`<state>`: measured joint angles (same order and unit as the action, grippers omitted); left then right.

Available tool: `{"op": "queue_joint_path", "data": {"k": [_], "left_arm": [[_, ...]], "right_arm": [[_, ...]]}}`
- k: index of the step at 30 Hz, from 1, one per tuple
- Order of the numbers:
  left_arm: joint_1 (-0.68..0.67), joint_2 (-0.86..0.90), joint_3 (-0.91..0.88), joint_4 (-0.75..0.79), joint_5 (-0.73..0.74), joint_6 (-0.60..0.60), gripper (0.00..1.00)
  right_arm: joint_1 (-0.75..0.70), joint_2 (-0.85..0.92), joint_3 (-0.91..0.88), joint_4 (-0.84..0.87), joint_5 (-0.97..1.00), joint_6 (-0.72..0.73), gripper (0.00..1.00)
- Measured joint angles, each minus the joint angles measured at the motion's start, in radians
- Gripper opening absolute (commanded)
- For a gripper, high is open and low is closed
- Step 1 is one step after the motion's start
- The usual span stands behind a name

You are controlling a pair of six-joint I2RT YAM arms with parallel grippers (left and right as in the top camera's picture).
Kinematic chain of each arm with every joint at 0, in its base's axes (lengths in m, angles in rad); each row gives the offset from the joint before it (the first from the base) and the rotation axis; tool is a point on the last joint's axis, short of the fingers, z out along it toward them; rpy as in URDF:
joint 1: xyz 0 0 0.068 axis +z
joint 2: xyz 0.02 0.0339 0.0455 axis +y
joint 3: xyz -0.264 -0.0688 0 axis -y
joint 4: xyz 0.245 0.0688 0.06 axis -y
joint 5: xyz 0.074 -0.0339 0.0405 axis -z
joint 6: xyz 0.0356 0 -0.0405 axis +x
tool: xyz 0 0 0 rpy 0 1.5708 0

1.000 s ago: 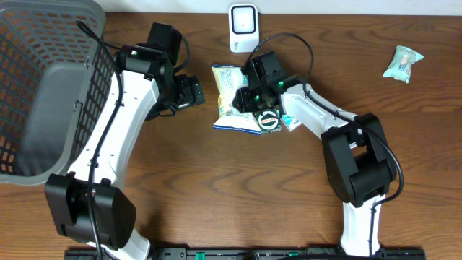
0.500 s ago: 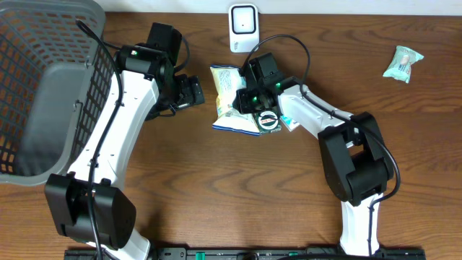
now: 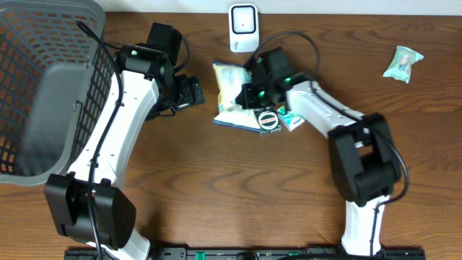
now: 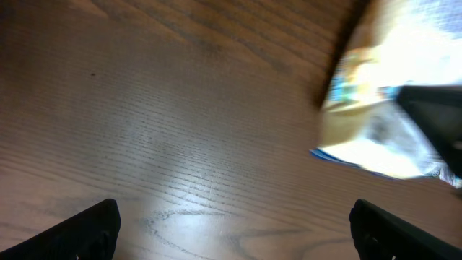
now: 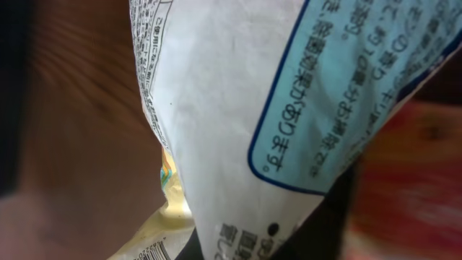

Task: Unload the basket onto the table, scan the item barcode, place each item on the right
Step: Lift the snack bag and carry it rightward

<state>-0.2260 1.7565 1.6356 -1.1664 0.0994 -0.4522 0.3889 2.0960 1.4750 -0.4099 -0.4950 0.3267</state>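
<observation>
Right pincer (image 3: 253, 94) is shut at the right edge of the bag of cleaning wipes, which is being lifted off the worktop (image 3: 216, 188) just below the scanner (image 3: 243, 27). Its wrist view is filled by a white wrapper (image 5: 216, 94) with a pale blue label; it's pinched. Left pincer (image 3: 193, 92) is wide apart and empty, just left of the bag. The basket (image 3: 94, 11) is far left.

Dark brown wooden table (image 3: 216, 188) (grain clearly visible); soft pale glare on surface in left wrist view.
</observation>
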Motion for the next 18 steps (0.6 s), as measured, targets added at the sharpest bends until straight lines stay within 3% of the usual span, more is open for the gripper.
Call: {"op": "queue_joint_path", "data": {"k": [12,18], "left_arm": [[0.000,0.000,0.000,0.000,0.000,0.000,1.00],[0.000,0.000,0.000,0.000,0.000,0.000,1.00]], "right_arm": [[-0.245,-0.190,-0.001,0.034,-0.431,0.027,0.01],[-0.376,-0.188,-0.001,-0.008,-0.469,0.045,0.01]]}}
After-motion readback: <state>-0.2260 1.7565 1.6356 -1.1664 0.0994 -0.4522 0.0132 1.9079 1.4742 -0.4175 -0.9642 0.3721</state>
